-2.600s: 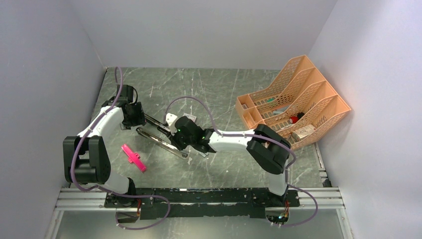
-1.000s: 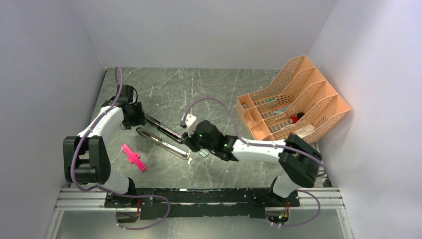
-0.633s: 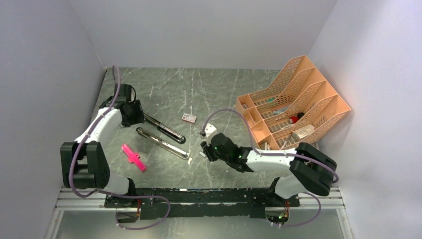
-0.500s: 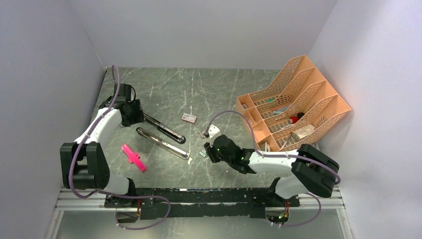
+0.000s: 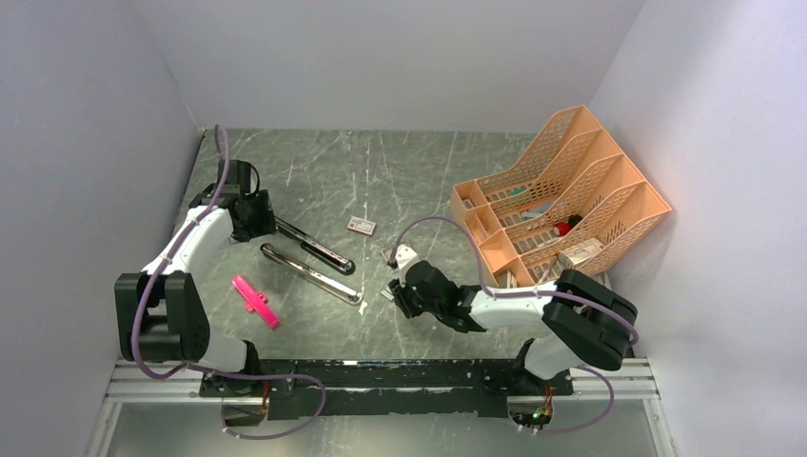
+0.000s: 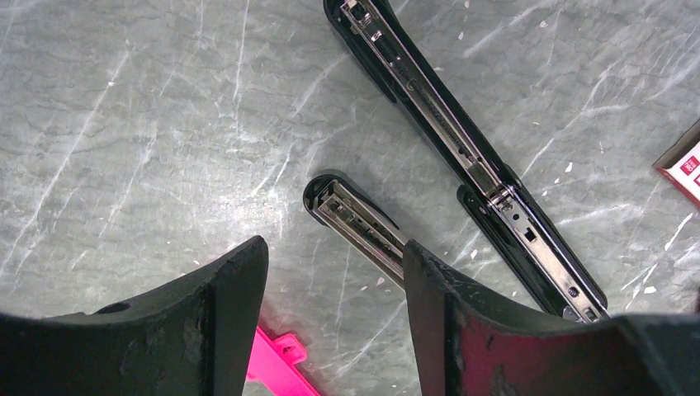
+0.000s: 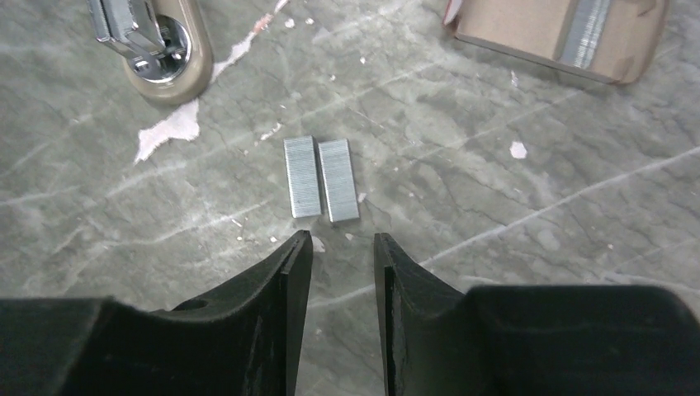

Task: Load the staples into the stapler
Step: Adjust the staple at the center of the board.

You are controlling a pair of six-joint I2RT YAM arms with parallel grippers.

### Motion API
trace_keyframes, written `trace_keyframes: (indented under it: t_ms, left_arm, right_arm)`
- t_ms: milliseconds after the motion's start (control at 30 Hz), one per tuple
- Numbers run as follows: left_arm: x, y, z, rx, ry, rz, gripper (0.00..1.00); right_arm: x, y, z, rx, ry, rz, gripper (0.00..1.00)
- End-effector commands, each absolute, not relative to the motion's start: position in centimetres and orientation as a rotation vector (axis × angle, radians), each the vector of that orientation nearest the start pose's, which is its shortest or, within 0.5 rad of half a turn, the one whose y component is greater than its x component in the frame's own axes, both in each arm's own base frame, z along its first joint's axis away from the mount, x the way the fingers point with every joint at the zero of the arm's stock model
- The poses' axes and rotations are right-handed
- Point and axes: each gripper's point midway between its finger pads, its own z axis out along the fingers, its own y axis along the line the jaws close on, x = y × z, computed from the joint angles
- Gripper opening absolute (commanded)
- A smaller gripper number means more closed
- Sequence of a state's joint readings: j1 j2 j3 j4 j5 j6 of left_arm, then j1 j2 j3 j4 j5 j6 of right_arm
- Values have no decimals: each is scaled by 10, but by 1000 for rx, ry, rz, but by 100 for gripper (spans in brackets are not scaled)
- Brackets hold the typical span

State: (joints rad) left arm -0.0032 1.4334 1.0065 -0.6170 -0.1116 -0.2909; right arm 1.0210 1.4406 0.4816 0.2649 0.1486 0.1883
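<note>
The black stapler point(image 5: 310, 273) lies unfolded on the table, its chrome rail point(image 6: 429, 107) facing up. In the left wrist view a second stapler point(image 6: 351, 216) runs under my right finger. My left gripper point(image 6: 330, 264) hovers open over the stapler's rear end point(image 5: 262, 224), with nothing between its fingers. Two short silvery strips of staples point(image 7: 320, 178) lie side by side on the table just ahead of my right gripper point(image 7: 341, 239). That gripper point(image 5: 394, 291) is open by a narrow gap and holds nothing. Beyond the stapler lies the red-and-white staple box point(image 5: 362, 226).
A brown cardboard tray point(image 7: 528, 29) holding more staple strips lies past the loose strips. A beige round piece with a chrome part point(image 7: 161, 45) sits to their left. A pink plastic piece point(image 5: 255, 302) lies near the left arm. An orange file rack point(image 5: 557, 195) stands at the right.
My right arm has drawn back from the stapler's tip toward the near right and now sits over the loose staples, its jaws slightly wider. The left arm has hardly moved.
</note>
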Motion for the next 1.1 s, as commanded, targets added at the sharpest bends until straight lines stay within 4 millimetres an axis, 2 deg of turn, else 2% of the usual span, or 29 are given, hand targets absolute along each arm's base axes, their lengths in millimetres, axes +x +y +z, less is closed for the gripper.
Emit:
trace_keyframes:
  t_ms: [0, 633, 1067]
  left_arm:
    - [327, 5, 96, -395, 2549, 9, 66]
    - [327, 4, 97, -389, 2547, -1, 65]
    - [327, 4, 97, -385, 2547, -1, 65]
  right_arm:
    - [189, 285, 9, -882, 2161, 500, 38]
    - [199, 286, -9, -884, 2191, 429, 39]
    - [187, 271, -8, -862, 2216, 446, 38]
